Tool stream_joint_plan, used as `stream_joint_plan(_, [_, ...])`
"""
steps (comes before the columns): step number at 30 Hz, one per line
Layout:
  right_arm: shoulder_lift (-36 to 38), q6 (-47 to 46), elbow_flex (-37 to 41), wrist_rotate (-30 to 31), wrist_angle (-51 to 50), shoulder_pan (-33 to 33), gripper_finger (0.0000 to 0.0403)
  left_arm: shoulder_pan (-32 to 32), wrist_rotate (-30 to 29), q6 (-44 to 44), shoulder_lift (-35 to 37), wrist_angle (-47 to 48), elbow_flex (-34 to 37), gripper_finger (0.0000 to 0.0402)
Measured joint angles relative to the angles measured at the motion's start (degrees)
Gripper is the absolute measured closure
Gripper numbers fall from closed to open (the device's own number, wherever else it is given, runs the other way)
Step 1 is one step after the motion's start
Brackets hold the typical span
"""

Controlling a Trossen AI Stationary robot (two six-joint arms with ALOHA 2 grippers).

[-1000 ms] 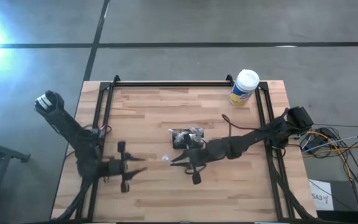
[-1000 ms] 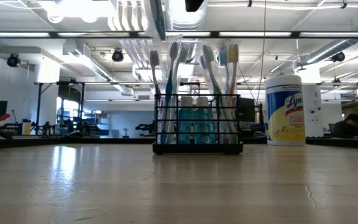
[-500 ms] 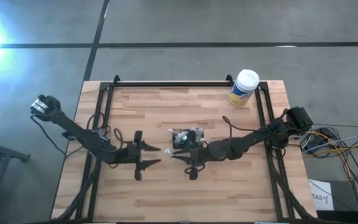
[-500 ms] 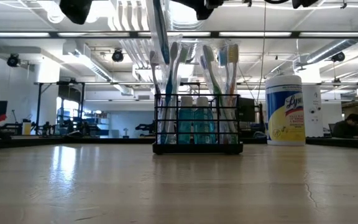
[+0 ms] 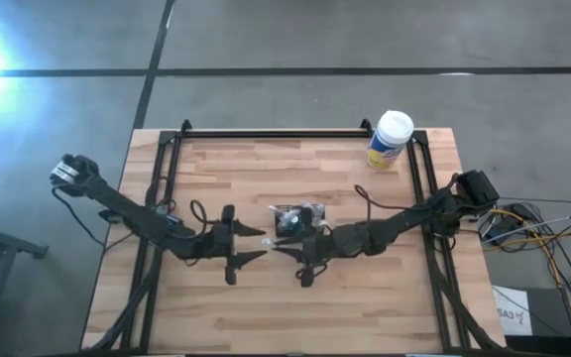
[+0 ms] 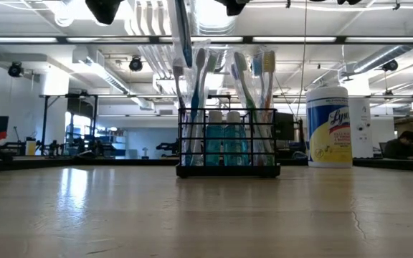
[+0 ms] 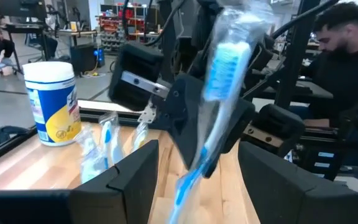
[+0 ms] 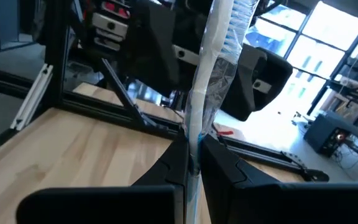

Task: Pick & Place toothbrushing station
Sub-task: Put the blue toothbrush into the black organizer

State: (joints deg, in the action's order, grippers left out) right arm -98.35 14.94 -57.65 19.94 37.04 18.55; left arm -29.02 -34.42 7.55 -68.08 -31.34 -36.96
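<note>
The toothbrushing station (image 5: 295,220), a black wire holder with several toothbrushes standing in it, rests by its base on the middle of the table; it also shows in the low view (image 6: 228,147). My right gripper (image 5: 282,248) is just in front of it, shut on a blue toothbrush in clear wrap (image 8: 219,56). My left gripper (image 5: 254,243) is open and faces the right gripper. In the left wrist view its fingers (image 7: 135,180) stand on either side of the wrapped toothbrush (image 7: 219,68) without touching it. My right gripper pinches the wrapped toothbrush's handle (image 8: 194,146) between its two fingers, below the brush head. The fingers come level from the table's right and lie across the brush. The brush stands nearly upright, lifted clear of the table, its lower end (image 6: 185,50) hanging free.
A yellow canister with a white cap (image 5: 390,139) stands at the table's far right corner and shows in the low view (image 6: 328,127). Black frame rails (image 5: 167,169) run along the table's left, right and far edges. A person (image 7: 347,50) sits beyond the table.
My left gripper has swung from the table's near left toward the right and a little farther, up to the right gripper and the toothbrush. My right gripper has shifted slightly toward the far edge, holding the toothbrush. The station has not moved.
</note>
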Motion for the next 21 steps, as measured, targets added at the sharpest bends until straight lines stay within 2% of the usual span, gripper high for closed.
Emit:
stream_joint_plan(13, [-0.1, 0.8, -0.3, 1.1, 2.9, 0.4, 0.0385, 0.2, 3.1, -6.0, -6.8, -0.8, -8.4, 0.0183])
stream_joint_plan(17, [-0.1, 2.0, -0.3, 1.5, 2.8, 1.1, 0.0385, 0.2, 3.1, -6.0, -7.6, -0.7, -8.8, 0.0222])
stream_joint_plan(21, [-0.1, 3.3, -0.5, 4.3, 2.6, 1.7, 0.0385, 0.5, 3.0, -6.7, -7.9, -0.9, -8.8, 0.0296])
